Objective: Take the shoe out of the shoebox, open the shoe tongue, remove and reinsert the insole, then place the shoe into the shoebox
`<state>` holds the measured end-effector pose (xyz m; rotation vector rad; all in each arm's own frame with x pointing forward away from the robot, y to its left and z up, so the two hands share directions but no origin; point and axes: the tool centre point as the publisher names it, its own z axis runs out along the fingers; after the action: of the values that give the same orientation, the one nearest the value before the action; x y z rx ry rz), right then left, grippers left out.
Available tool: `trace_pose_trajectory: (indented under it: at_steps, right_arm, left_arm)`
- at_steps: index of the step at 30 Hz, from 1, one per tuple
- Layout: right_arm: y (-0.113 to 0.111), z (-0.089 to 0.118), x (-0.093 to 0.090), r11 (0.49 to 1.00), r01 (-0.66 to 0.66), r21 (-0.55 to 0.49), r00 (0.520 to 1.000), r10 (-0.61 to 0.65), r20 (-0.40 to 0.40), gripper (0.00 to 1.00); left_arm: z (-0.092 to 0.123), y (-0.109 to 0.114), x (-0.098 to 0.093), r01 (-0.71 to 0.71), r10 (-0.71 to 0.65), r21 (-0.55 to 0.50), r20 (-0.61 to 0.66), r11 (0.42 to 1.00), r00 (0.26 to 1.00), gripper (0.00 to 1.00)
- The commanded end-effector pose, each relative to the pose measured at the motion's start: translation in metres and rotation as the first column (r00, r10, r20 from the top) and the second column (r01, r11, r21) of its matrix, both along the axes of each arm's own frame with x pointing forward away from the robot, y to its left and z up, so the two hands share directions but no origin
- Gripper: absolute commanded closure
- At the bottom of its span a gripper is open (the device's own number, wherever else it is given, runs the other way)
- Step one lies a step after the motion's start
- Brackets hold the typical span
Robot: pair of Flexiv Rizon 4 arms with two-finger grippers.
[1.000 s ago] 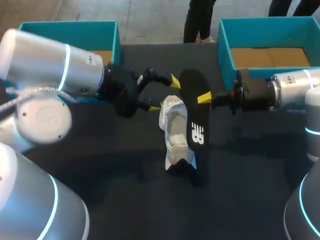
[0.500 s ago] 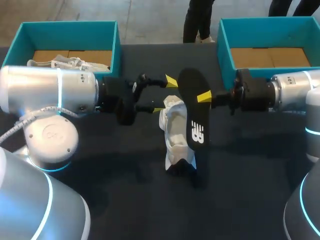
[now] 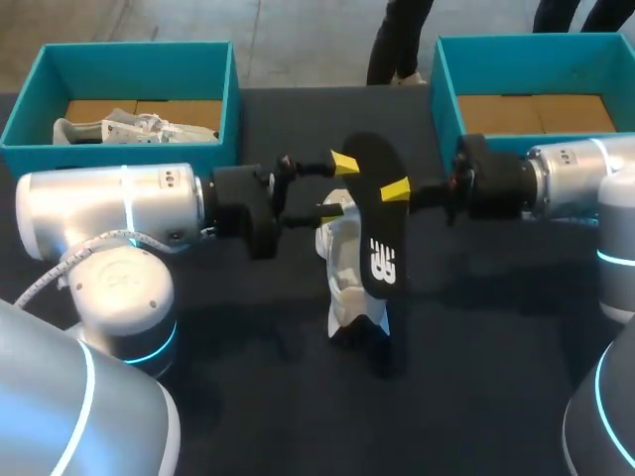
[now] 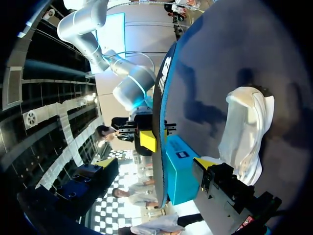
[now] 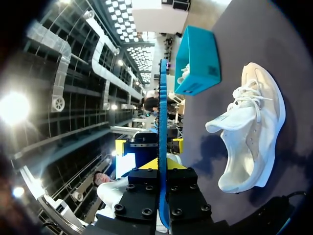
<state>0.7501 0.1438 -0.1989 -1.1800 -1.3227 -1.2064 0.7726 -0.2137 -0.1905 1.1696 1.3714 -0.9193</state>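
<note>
The white shoe (image 3: 347,273) is lying in the middle of the tabletop (image 3: 248,377). The black insole (image 3: 375,213) is held roughly flat well above it, pinched tight in the right gripper (image 3: 395,190). The left gripper (image 3: 339,188) is hovering beside the insole, fingers apart. A left box (image 3: 129,55) and a right box (image 3: 446,89) are sitting at the far corners.

Surface (image 3: 248,397): dark, near-black, matte, plain. Takes up most of head view and reaches far edge, which runs straight across. Light diffuse, from overhead. Soft-edged shadows lie on surface near middle and toward right side. Slightly paler tone toward front left. In both wrist views same surface shows blurred shadow patches.
</note>
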Motion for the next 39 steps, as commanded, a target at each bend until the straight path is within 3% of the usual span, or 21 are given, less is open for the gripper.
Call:
trace_pose_trajectory:
  at_steps: [1, 12, 19, 30, 34, 37, 39]
  right_arm:
    - [0.007, 0.003, 0.0, 1.0, -0.015, -0.003, 1.0, 0.015, -0.003, 1.0]
    - [0.012, 0.005, -0.009, 1.0, -0.024, 0.004, 1.0, 0.024, -0.01, 1.0]
    - [0.015, 0.007, -0.012, 1.0, -0.027, 0.003, 1.0, 0.027, -0.008, 1.0]
    - [0.02, 0.007, -0.012, 0.999, -0.042, 0.009, 0.999, 0.042, -0.007, 1.0]
    - [0.022, 0.008, -0.012, 0.999, -0.047, 0.009, 0.999, 0.047, -0.005, 1.0]
    - [0.024, 0.008, -0.012, 0.998, -0.058, 0.01, 0.998, 0.058, -0.003, 1.0]
    - [0.026, 0.009, -0.013, 0.998, -0.064, 0.01, 0.998, 0.064, -0.001, 1.0]
  left_arm:
    - [-0.003, -0.005, 0.002, -0.003, 0.003, -0.045, 0.015, 0.999, 1.0, 0.0]
    - [-0.001, -0.008, 0.004, -0.019, 0.02, -0.071, 0.011, 0.997, 1.0, 0.0]
    - [0.0, -0.01, 0.005, -0.027, 0.028, -0.088, 0.012, 0.996, 1.0, 0.07]
    - [0.001, -0.012, 0.007, -0.036, 0.037, -0.094, 0.009, 0.995, 0.999, 0.23]
    - [0.0, -0.015, 0.007, -0.032, 0.032, -0.095, 0.007, 0.995, 0.999, 0.33]
    - [0.002, -0.017, 0.008, -0.027, 0.028, -0.099, 0.002, 0.995, 1.0, 0.49]
    - [0.002, -0.018, 0.008, -0.025, 0.025, -0.101, 0.0, 0.995, 1.0, 0.51]
